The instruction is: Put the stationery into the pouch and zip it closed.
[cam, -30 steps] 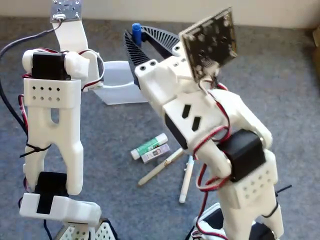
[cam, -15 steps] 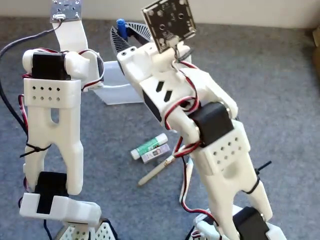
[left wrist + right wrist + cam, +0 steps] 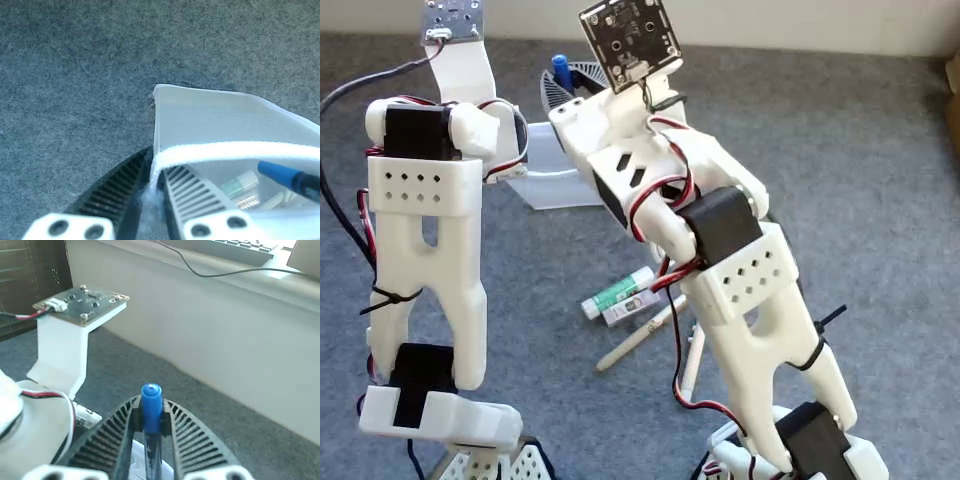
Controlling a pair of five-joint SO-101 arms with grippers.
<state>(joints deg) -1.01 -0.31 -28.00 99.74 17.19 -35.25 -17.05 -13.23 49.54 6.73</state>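
Your left gripper (image 3: 152, 167) is pressed together on the rim of the pouch (image 3: 215, 120). It pinches the white band at one corner of the mouth, and the mesh mouth stands open. Your right gripper (image 3: 151, 415) is clamped on the blue pen (image 3: 151, 407), which stands upright between the ribbed fingers with its capped end up. From the left wrist, the pen's other end sits at the pouch mouth, just beside the white rim band. You cannot tell whether it has passed the rim.

From above, the pouch lies at the far side of the carpet (image 3: 880, 180), close to the wall (image 3: 225, 340) that runs along the far edge. Your left arm (image 3: 425, 230) stands along the left side, and its circuit board (image 3: 80, 302) is near the right gripper, so that side is tight. Your right arm (image 3: 740, 270) crosses diagonally from the near right to the pouch.

The glue stick (image 3: 618, 291) and a shorter stick (image 3: 630, 306) touching it lie on the carpet, well apart from the pouch. The pencil (image 3: 638, 338) and the white pen (image 3: 689, 372) lie just beside them, and the right arm partly covers the group. Bare carpet spreads wide to the right of that arm.
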